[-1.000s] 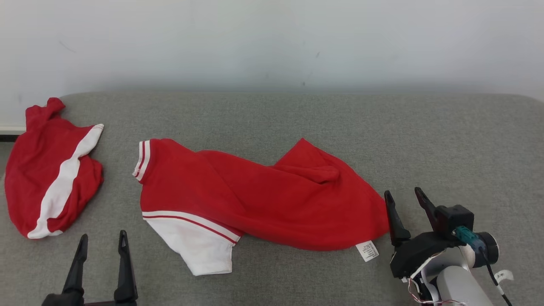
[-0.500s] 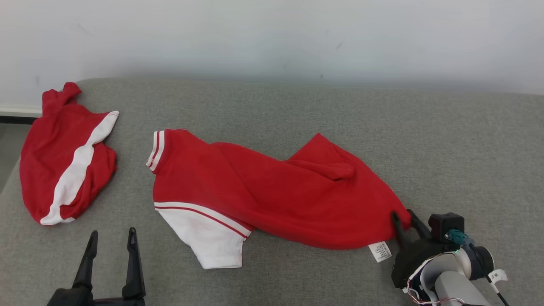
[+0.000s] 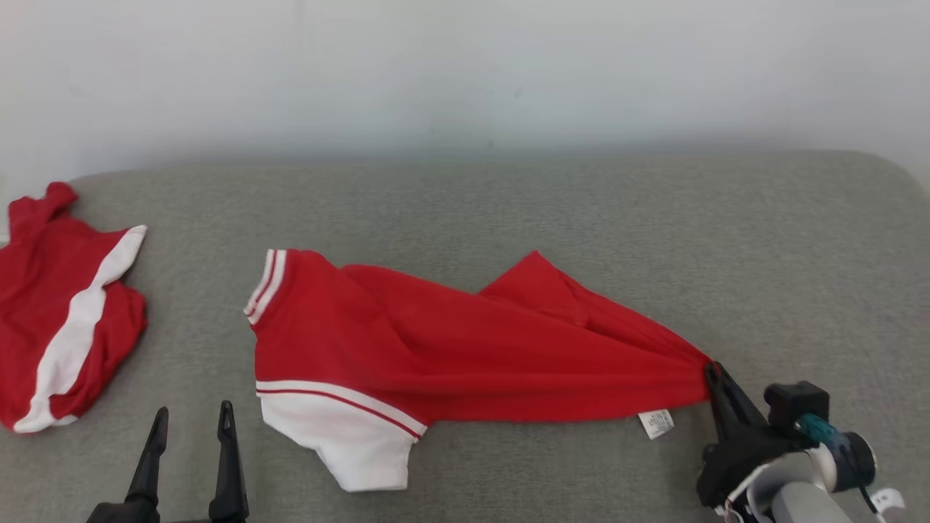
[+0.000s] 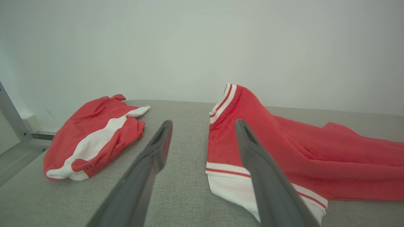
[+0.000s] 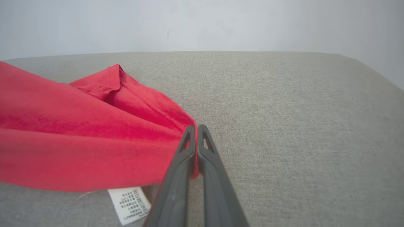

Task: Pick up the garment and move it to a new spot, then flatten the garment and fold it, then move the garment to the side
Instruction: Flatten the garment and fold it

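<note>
The garment is a red shirt with white sleeve trim, lying stretched across the grey cushion. My right gripper is shut on its right hem corner, and the cloth pulls taut toward it. In the right wrist view the red hem is pinched between the closed fingers of the right gripper, and a white care label hangs below. My left gripper stands open at the lower left, apart from the shirt. In the left wrist view the left gripper frames the garment and its striped sleeve.
A second red and white garment lies bunched at the cushion's left end, also seen as a red heap in the left wrist view. A pale wall stands behind. Bare grey cushion spreads to the right of the shirt.
My right gripper went from open beside the hem to shut on the shirt's right corner, and the cloth has drawn taut to the right. The head camera shifted. The left gripper stayed open.
</note>
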